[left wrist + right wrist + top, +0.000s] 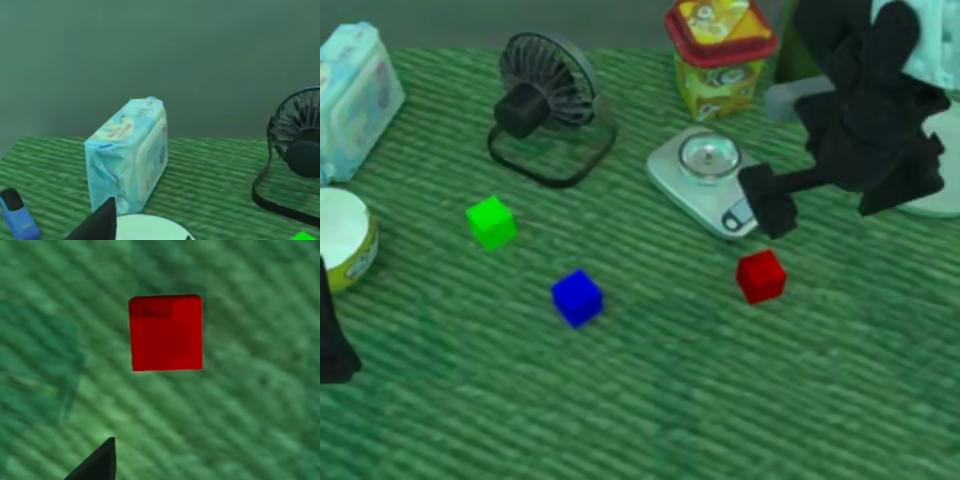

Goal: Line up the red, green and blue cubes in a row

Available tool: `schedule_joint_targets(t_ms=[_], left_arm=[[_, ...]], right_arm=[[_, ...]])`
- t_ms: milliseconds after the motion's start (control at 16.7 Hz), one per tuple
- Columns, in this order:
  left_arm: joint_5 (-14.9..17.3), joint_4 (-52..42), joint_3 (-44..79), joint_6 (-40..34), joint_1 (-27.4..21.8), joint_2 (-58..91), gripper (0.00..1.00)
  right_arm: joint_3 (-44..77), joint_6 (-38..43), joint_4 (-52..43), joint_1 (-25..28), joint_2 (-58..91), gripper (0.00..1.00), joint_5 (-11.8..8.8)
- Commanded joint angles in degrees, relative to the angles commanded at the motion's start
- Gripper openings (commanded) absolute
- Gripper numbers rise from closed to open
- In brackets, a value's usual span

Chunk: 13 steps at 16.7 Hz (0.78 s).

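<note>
- Your right gripper hangs just above the red cube; you cannot tell if its fingers are apart.
- Your left gripper sits parked at the left edge.
- No label can be read.
- The green ribbed mat holds the blue cube and green cube, apart.
- The yellow tub has its red lid on.
</note>
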Motion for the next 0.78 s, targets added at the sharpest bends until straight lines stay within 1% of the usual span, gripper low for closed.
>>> schedule_joint_targets(t_ms=[180, 360, 780], left_arm=[[0.0, 0.0, 0.0, 0.0, 0.0, 0.0, 1.0], [0.0, 0.0, 0.0, 0.0, 0.0, 0.0, 1.0], [0.0, 0.0, 0.0, 0.0, 0.0, 0.0, 1.0]], right_arm=[[9.5, 0.8, -5.2, 2.4, 10.2, 1.0, 0.1], [14.8, 1.2, -7.9, 3.8, 15.8, 1.0, 0.3], [15.4, 1.2, -8.0, 3.7, 16.7, 1.0, 0.3]])
